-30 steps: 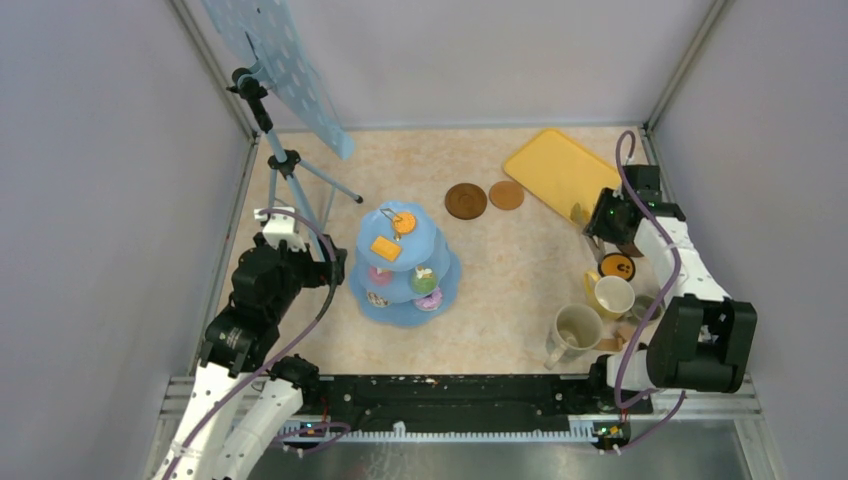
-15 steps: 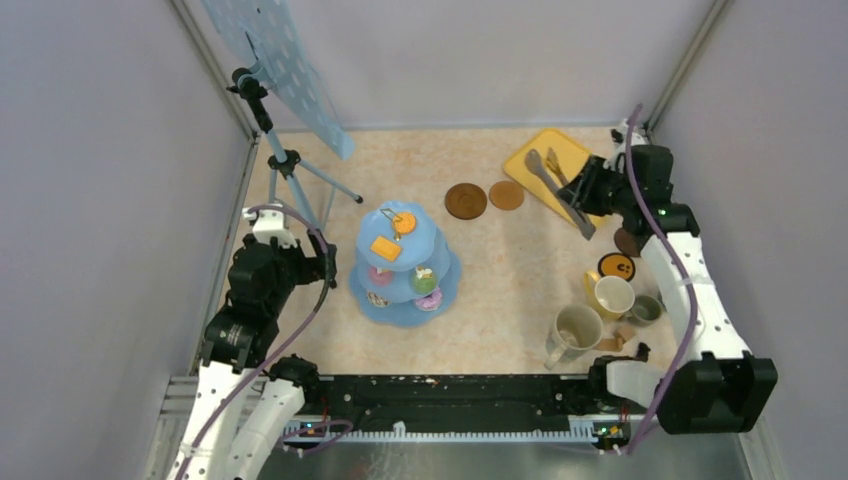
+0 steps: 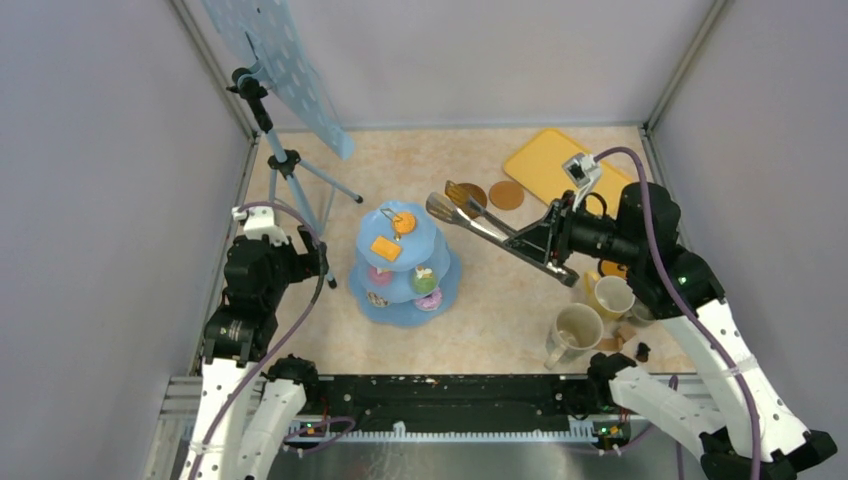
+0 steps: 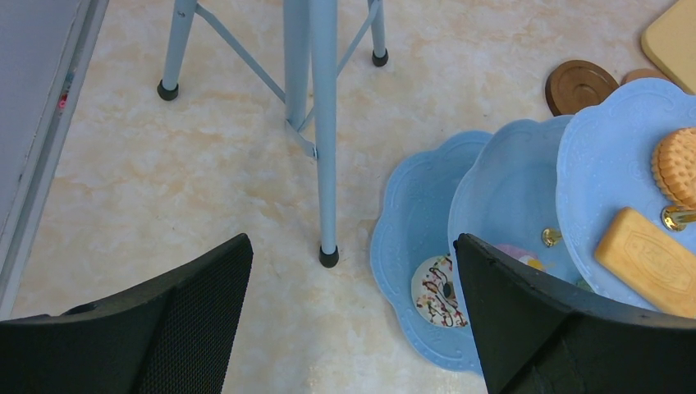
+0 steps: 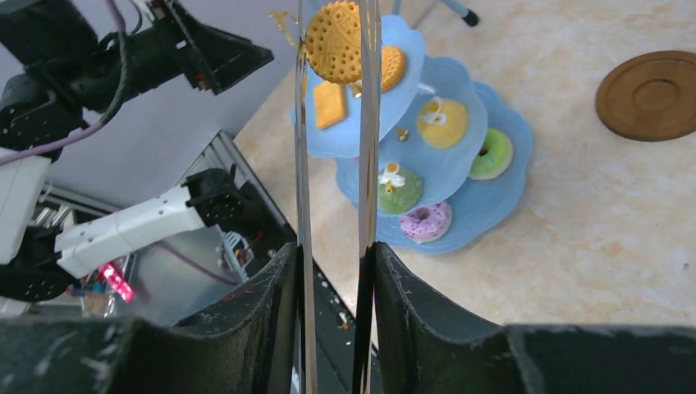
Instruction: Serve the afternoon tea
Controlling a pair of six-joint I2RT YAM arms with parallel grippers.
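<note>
The right gripper [image 3: 548, 245] [image 5: 332, 254] is shut on the metal tongs [image 3: 480, 222] [image 5: 300, 164]. The tongs' tips are apart and empty, short of the top of the blue three-tier stand [image 3: 392, 300] [image 5: 501, 197]. That top tier carries a round biscuit [image 3: 404, 222] and a rectangular one [image 3: 385, 248]. Lower tiers hold a pink donut [image 5: 425, 222], a green donut [image 5: 492, 153], cupcakes [image 5: 394, 189] and a white sprinkled donut [image 4: 439, 291]. The left gripper [image 3: 315, 265] [image 4: 353, 328] stands open left of the stand, holding nothing.
A beige mug [image 3: 577, 328], a yellow mug [image 3: 612, 295] and a small grey mug [image 3: 640, 312] crowd the near right. Two brown coasters [image 3: 506, 195] [image 5: 652, 94] and a flat yellow tray [image 3: 550, 165] lie further back. A blue tripod [image 3: 285, 165] [image 4: 324, 123] stands back left.
The right arm has swung from the yellow tray at the back right towards the stand, carrying the tongs. The left arm has drawn back slightly to the left.
</note>
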